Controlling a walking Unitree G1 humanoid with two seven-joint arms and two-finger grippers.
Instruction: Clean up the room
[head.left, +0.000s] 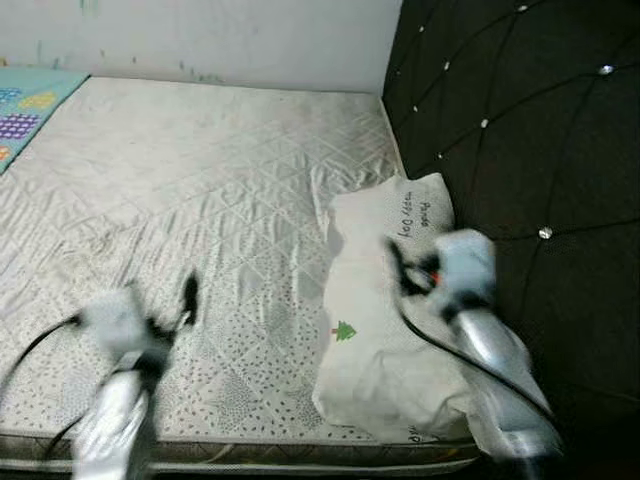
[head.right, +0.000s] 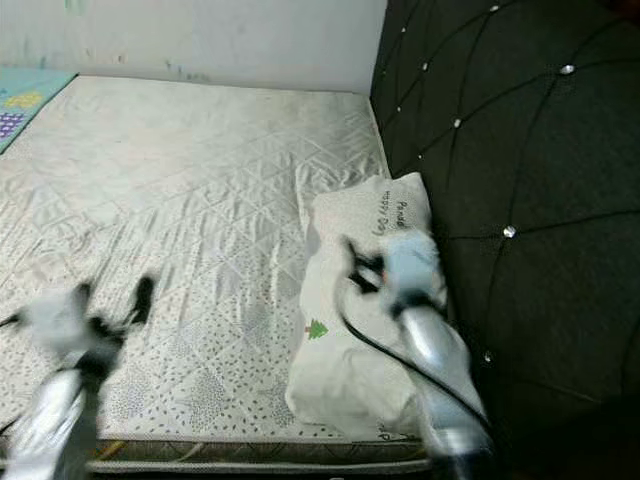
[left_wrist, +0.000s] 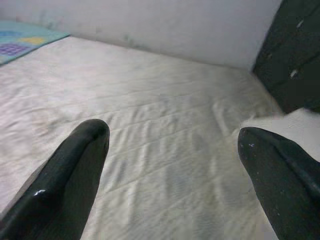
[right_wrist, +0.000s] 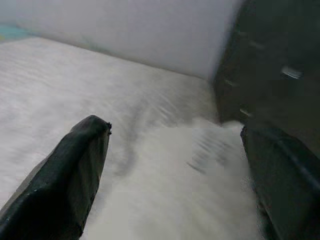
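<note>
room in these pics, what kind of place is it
Most likely a bedroom: a bare quilted mattress, a white pillow lying on it, and a dark tufted headboard with studs beside the pillow.

blur: both arms smeared in head views | left end effector (head.left: 170, 310) fingers indistinct | right end effector (head.left: 405, 268) hides part of pillow (head.left: 375, 330) | pillow lettering still readable in head views | play mat (head.left: 25, 105) cut off by frame edge

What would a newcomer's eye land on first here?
Probably the white pillow lying on the bare quilted mattress, against the black tufted headboard. The right gripper hangs open just above it, while the left gripper hovers open over the mattress near its front edge.
</note>
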